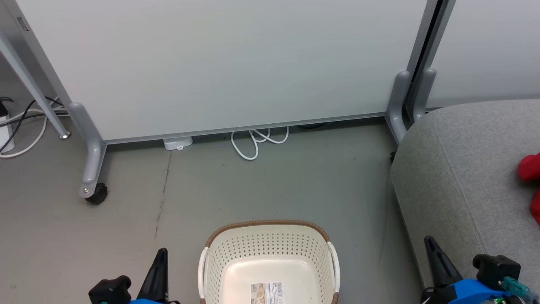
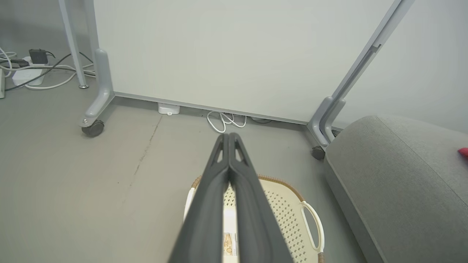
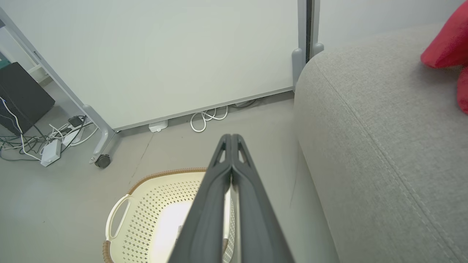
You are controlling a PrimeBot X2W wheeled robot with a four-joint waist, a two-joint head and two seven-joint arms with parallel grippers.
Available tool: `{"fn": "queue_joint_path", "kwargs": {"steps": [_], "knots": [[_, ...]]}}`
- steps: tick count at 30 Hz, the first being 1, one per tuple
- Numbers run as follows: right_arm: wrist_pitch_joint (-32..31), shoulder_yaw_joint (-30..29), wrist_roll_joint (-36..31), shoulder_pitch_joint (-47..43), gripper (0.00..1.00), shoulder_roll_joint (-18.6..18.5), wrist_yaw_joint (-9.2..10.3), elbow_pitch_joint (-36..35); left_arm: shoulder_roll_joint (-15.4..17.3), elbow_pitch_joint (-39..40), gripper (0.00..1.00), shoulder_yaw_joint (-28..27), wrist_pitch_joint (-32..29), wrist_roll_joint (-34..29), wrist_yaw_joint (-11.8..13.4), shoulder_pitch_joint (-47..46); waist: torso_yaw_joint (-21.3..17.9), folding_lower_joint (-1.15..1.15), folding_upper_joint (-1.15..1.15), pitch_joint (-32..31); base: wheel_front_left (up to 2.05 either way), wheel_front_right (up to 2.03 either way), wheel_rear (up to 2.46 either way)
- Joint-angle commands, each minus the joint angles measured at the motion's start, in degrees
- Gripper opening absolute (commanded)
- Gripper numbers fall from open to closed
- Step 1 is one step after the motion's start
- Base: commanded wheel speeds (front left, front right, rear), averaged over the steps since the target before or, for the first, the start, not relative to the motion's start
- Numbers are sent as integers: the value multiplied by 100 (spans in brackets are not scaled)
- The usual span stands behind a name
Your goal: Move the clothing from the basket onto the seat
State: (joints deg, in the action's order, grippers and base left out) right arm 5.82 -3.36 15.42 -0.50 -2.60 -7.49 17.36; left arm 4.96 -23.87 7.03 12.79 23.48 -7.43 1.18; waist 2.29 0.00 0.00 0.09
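Well right of the right hand (image 1: 430, 245) lies clothing (image 1: 531, 179).

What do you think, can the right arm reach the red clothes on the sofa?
Probably yes: the right gripper, shut and empty, is beside the seat, with nothing lying between it and the clothing.

You get bright, even, diffuse light in all 3 views, apparently from overhead. Shadows are faint: a soft band lies on the floor (image 1: 295, 181) beside the seat (image 1: 464, 177). In the right wrist view the bottom of the basket (image 3: 146, 208) glares blown-out white. In the left wrist view the panel frame (image 2: 360, 65) leans from wide-angle distortion. Focus is sharp.
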Motion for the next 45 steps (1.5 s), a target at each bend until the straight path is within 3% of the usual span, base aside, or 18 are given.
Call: {"fn": "queue_joint_path", "kwargs": {"steps": [1,25,45], "knots": [[-41,-26,268,121,0,-12,0,-105,5,131,0,-76,-46,226,-1,-146,-2,0,0,0,0,0,0],[-402,-109,2571,302,0,-20,0,-200,-57,406,0,-475,-630,2289,-3,-356,-49,0,0,2,0,0,0],[-634,-170,4005,422,0,-26,0,-245,-96,576,0,-730,-996,3574,-4,-478,-86,0,0,3,0,0,0]]}}
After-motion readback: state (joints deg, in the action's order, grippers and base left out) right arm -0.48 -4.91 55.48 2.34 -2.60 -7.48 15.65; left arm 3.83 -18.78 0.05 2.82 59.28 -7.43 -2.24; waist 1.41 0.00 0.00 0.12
